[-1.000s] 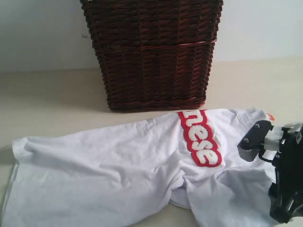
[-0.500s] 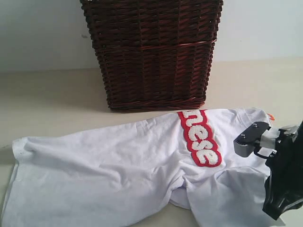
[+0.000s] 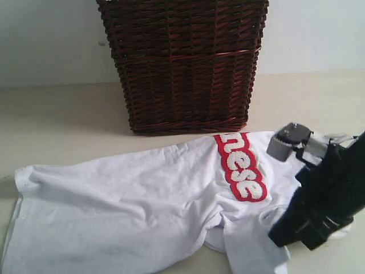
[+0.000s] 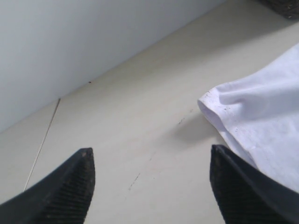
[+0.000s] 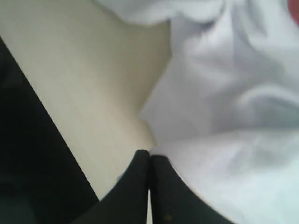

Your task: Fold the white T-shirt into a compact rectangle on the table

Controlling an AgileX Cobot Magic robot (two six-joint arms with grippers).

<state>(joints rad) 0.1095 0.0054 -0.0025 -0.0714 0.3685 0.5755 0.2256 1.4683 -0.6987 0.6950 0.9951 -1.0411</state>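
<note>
right gripper (image 5: 148, 157) has swung inward, pinching the white t-shirt (image 5: 224, 107) edge.

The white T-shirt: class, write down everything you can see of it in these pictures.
The white T-shirt is plain, soft-looking cloth with fuzzy white letters edged in red. It lies crumpled and unfolded across the table in front of the dark wicker basket, creased near its middle. The right gripper is shut on one edge; the rest lies on the table.
</note>
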